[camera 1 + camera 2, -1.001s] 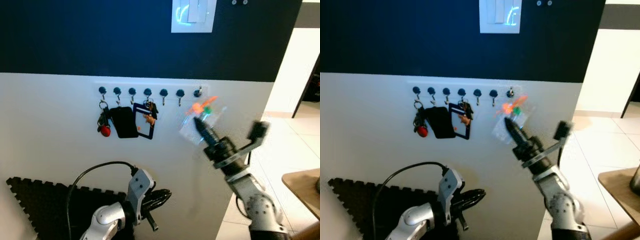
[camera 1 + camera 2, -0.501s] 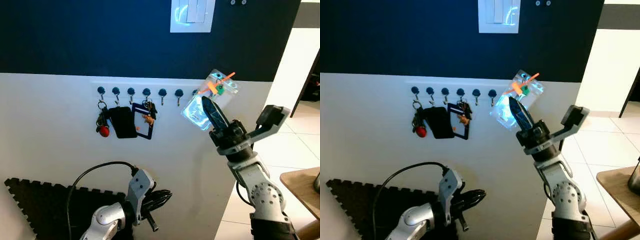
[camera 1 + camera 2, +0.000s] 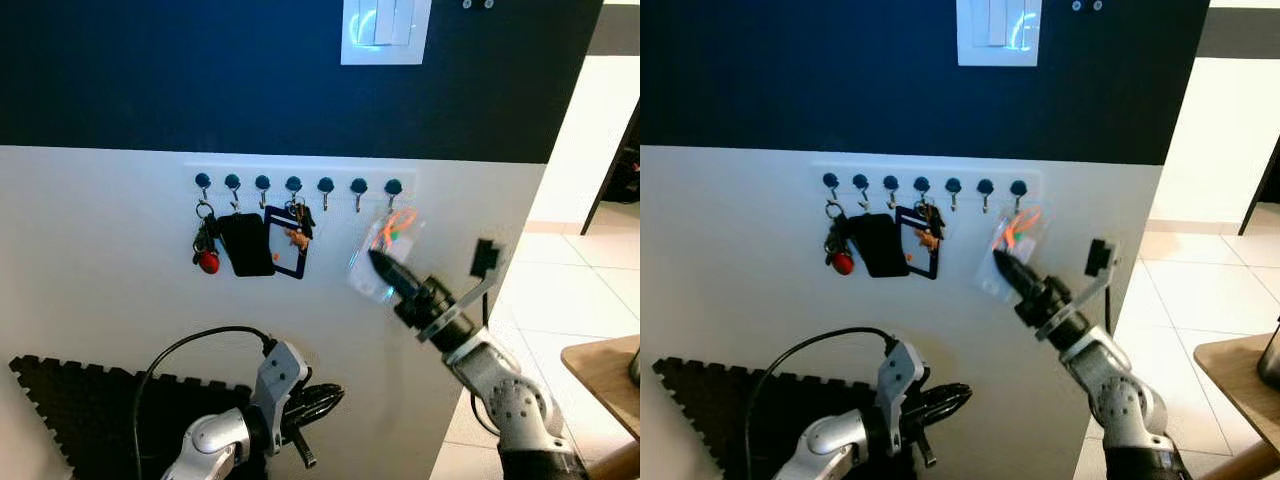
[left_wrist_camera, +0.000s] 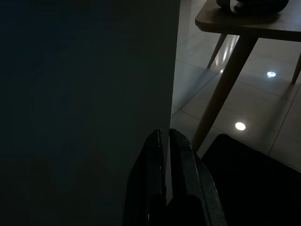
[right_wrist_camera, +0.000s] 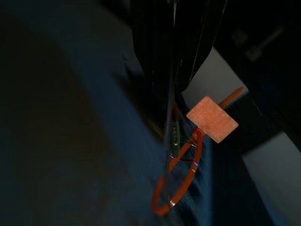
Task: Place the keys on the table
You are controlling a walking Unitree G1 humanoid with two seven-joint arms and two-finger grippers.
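Note:
The keys [image 3: 392, 228], on an orange loop with a green tag, hang on the outside of a clear plastic pouch [image 3: 372, 268]. My right gripper [image 3: 379, 263] is shut on that pouch, holding it in front of the white wall just below the rightmost hook [image 3: 393, 187]. In the right wrist view the orange tag [image 5: 211, 118] and loop dangle past the black fingers [image 5: 155, 56]. A corner of the wooden table [image 3: 604, 364] shows at the right edge. My left gripper [image 3: 322, 400] hangs low and idle, fingers [image 4: 159, 155] together.
A row of hooks [image 3: 294, 185] on the wall carries a red fob [image 3: 208, 261], a black wallet [image 3: 247, 244] and a blue card holder [image 3: 288, 246]. A black foam mat [image 3: 90, 410] lies lower left. Tiled floor [image 3: 560, 300] opens to the right, with a light switch [image 3: 385, 30] above.
My right gripper swung up level with the hooks with the pouch, then came down and to the left. The rightmost hook now stands bare. The left arm stayed put.

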